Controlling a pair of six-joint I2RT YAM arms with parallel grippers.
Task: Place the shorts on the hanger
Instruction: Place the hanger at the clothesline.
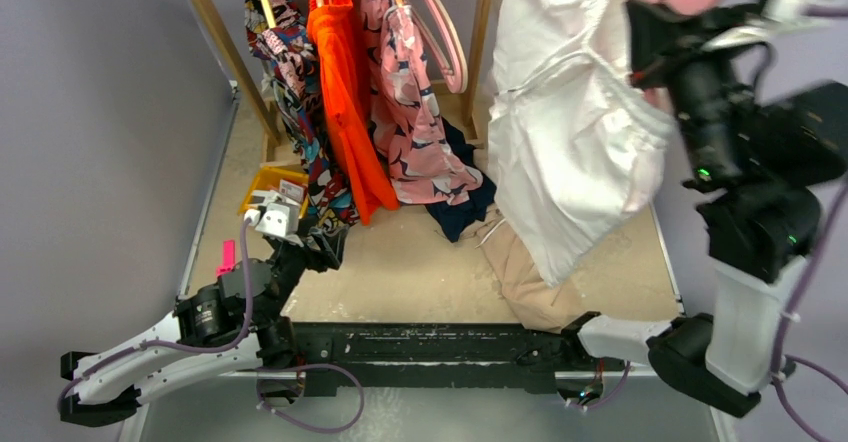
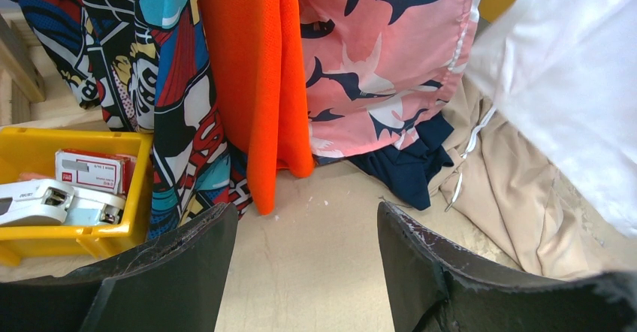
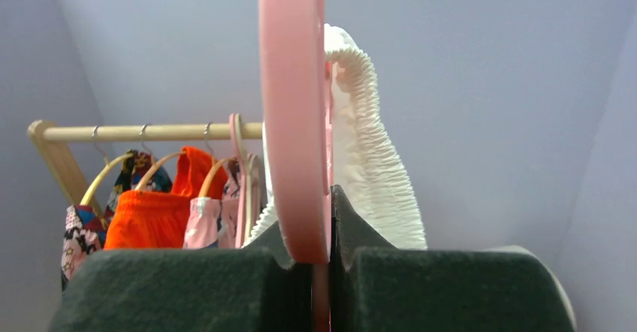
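The shorts (image 1: pixel 580 132) are hanging in the air over the right side of the desk (image 2: pixel 315 257), carried on the hanger (image 3: pixel 293 122). They are thin white cloth, roomy and crumpled, with a drawstring trailing across the front. From my right wrist I am seeing their gathered waistband as a tightly ruffled ridge lying against the hanger's smooth pink plastic, which is running straight up the view as a flat, glossy bar. My right pincer (image 3: pixel 329 261) is clenching that bar between its dark, felt-like pads, raised high.

Below the shorts a tan garment (image 2: pixel 511 189) is lying in soft folds on the pale, scuffed desk, with a navy garment (image 2: pixel 409 163) bunched beside it. Behind them a round wooden rail (image 3: pixel 150 131) is carrying a pink shark-print garment (image 2: pixel 375 54), a bright orange garment (image 2: pixel 255 69) of coarse weave and a comic-print garment (image 2: pixel 150 61), all hanging down close to the desk.

My left pincer (image 2: pixel 306 223) is released, its two black, worn fingers standing wide apart well above the desk in front of those hanging clothes. At its left a yellow plastic bin (image 2: pixel 22 140) is holding a white device and a small red-and-white box.
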